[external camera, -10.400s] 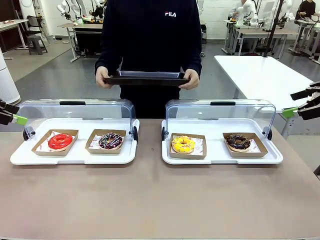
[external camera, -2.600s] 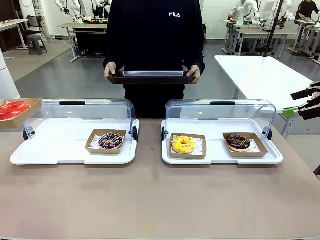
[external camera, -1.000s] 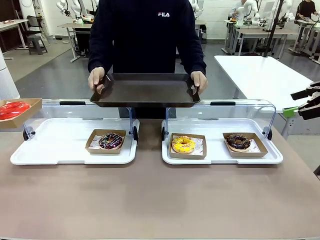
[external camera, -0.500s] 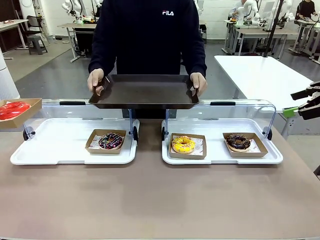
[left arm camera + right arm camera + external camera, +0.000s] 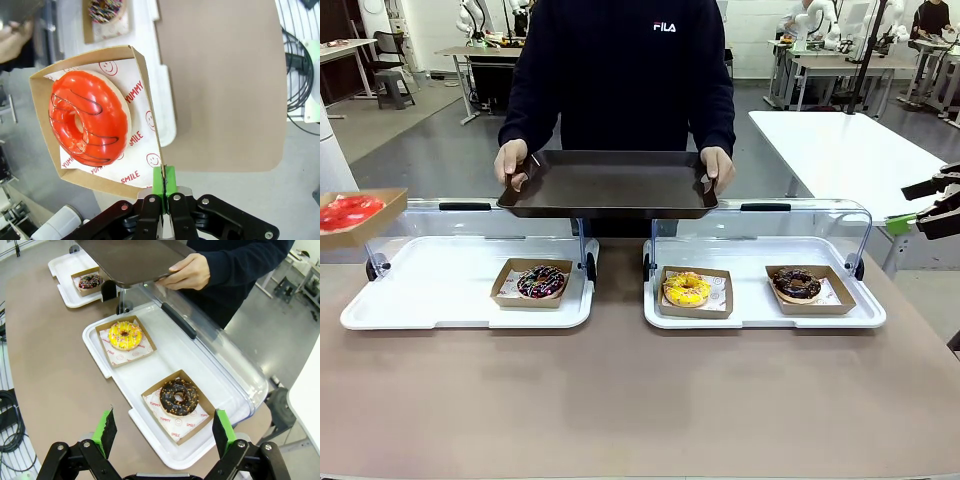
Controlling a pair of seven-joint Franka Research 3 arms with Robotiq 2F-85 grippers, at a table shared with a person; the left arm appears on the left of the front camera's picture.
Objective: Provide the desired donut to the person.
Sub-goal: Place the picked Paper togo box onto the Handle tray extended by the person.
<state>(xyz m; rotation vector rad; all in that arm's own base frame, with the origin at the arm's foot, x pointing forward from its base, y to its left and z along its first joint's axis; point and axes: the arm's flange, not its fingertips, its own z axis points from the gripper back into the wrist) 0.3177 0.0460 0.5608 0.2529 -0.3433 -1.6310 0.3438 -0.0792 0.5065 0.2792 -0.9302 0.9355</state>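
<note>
Box (image 5: 388,206) of red donut (image 5: 348,211) runs lengthwise left-right, slightly tilted.

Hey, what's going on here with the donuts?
The robot's left gripper is pinching the rim of a brown cardboard tray holding a red-glazed donut, lifted in the air at the table's left end. A person in a dark sweatshirt holds a dark rectangular serving tray out over the clear-lidded white display cases, apparently waiting for it. The right gripper hangs open, holding nothing. A sprinkled chocolate donut, a yellow donut and a dark chocolate donut sit in the cases.
</note>
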